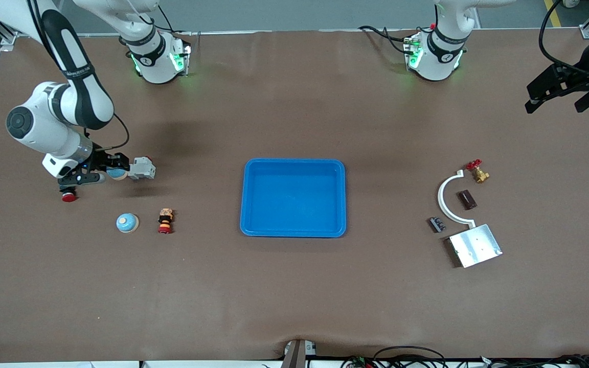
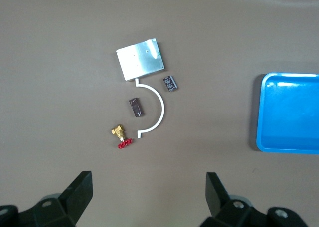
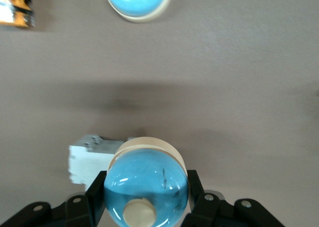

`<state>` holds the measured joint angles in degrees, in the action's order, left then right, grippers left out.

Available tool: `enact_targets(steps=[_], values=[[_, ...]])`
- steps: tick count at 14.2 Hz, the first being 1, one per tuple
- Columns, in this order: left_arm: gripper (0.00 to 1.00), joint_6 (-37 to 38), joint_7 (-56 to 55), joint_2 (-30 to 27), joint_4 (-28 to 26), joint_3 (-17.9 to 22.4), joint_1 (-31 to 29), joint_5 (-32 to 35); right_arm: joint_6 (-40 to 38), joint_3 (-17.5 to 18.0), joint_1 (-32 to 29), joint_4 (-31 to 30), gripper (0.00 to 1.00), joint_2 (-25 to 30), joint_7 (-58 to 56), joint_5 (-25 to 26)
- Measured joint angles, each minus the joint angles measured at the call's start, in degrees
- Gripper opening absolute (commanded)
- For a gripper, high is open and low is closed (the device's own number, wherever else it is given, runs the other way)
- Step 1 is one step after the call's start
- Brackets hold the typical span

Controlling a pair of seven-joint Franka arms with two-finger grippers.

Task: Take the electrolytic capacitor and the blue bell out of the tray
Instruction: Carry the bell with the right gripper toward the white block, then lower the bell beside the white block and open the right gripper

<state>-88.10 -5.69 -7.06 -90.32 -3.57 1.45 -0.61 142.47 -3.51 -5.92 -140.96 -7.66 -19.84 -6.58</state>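
My right gripper [image 1: 114,173] is shut on a blue bell [image 1: 117,174] with a cream rim, low over the table at the right arm's end, right beside a grey-white block [image 1: 142,168]. In the right wrist view the bell [image 3: 149,162] fills the space between the black fingers [image 3: 97,189]. A second blue bell [image 1: 127,223] sits on the table nearer the front camera. The small dark capacitor [image 1: 436,224] lies at the left arm's end, also seen as the capacitor [image 2: 171,82] in the left wrist view. My left gripper [image 1: 555,105] hangs open and empty high above that end, its fingers [image 2: 82,187] wide apart.
A blue tray [image 1: 294,162] sits mid-table. Near the capacitor lie a white curved bracket [image 1: 444,197], a brown block [image 1: 467,199], a brass valve with a red handle [image 1: 477,171] and a metal plate [image 1: 475,246]. A red button [image 1: 69,197] and an orange-red stacked part [image 1: 165,221] lie near the bells.
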Motion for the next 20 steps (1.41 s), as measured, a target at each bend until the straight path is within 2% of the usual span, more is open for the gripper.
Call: enact_targets(steps=[10, 20], values=[[1.0, 0.0, 2.1, 0.6, 2.0, 0.1, -0.1, 0.0, 11.1, 0.0, -7.7, 0.2, 0.0, -9.0, -14.7, 0.1], [1.0, 0.1, 2.3, 0.6, 2.3, 0.2, 0.0, 0.0, 11.8, 0.0, -9.4, 0.5, 0.0, -10.1, -16.4, 0.1]])
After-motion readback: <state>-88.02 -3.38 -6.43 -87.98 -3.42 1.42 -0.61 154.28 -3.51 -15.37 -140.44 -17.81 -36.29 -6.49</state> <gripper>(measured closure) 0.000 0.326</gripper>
